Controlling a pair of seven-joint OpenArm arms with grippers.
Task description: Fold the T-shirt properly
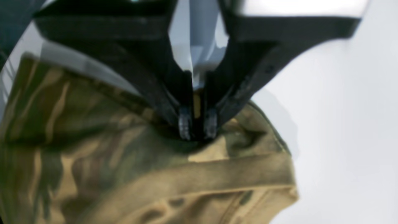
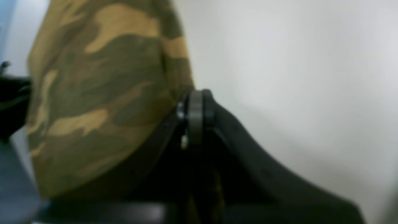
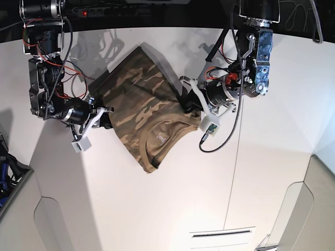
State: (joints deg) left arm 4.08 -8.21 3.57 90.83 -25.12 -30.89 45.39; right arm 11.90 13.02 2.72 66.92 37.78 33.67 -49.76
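Observation:
The camouflage T-shirt [image 3: 137,99] is held up over the white table [image 3: 172,204] between my grippers, its tan collar [image 3: 146,157] and small white neck label [image 3: 161,138] towards the front. My left gripper [image 3: 189,108], on the right of the base view, is shut on the shirt's right edge. The left wrist view shows its tips [image 1: 197,126] pinching cloth [image 1: 93,155] above a tan band [image 1: 217,174]. My right gripper [image 3: 106,120], on the left of the base view, is shut on the shirt's left edge. The right wrist view shows its tips [image 2: 195,115] against the cloth [image 2: 102,93].
Both arms reach in from the back of the table, with red and black cables [image 3: 78,78] hanging near the right arm. A thin dark strip lies at the front right. The table's left edge [image 3: 31,157] drops off beside a dark area.

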